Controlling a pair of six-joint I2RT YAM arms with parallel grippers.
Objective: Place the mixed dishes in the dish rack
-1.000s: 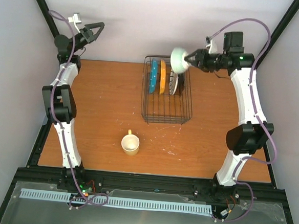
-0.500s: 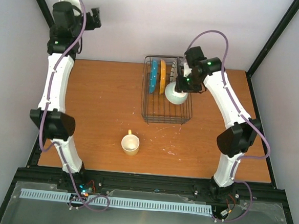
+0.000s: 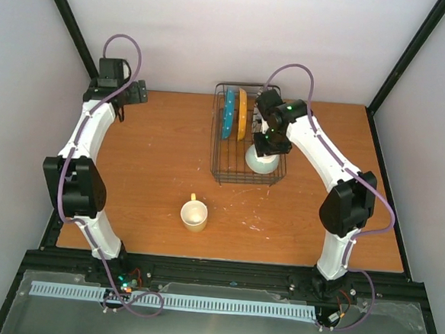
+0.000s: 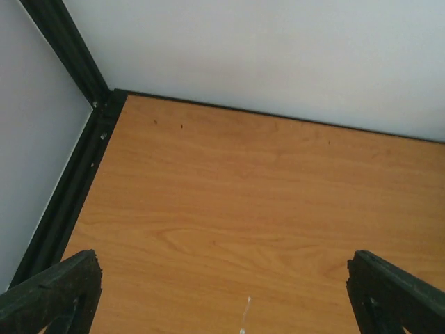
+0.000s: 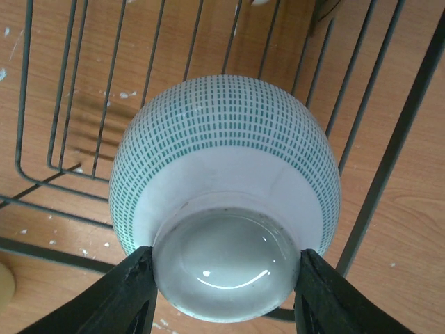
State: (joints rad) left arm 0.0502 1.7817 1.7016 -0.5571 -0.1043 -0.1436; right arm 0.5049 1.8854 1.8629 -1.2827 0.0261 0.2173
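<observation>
Mint-green with a dashed pattern, the small bowl (image 5: 226,139) is clamped at its foot ring by the right end effector (image 5: 224,282), still held high at the dish rack (image 3: 215,145) near its front right corner. A teal plate (image 3: 228,114) and a yellow-orange plate (image 3: 242,113) stand on edge there. The cream-yellow mug (image 3: 195,214) sits on the bench (image 3: 154,155), well apart. The left end effector (image 4: 222,299) is spread wide above the far-left bench corner.

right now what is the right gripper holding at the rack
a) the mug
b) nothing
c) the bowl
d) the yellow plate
C: in the right wrist view the right gripper clamps the foot of the upturned bowl, with the rack wires behind it, while the mug stands out on the table.
</observation>
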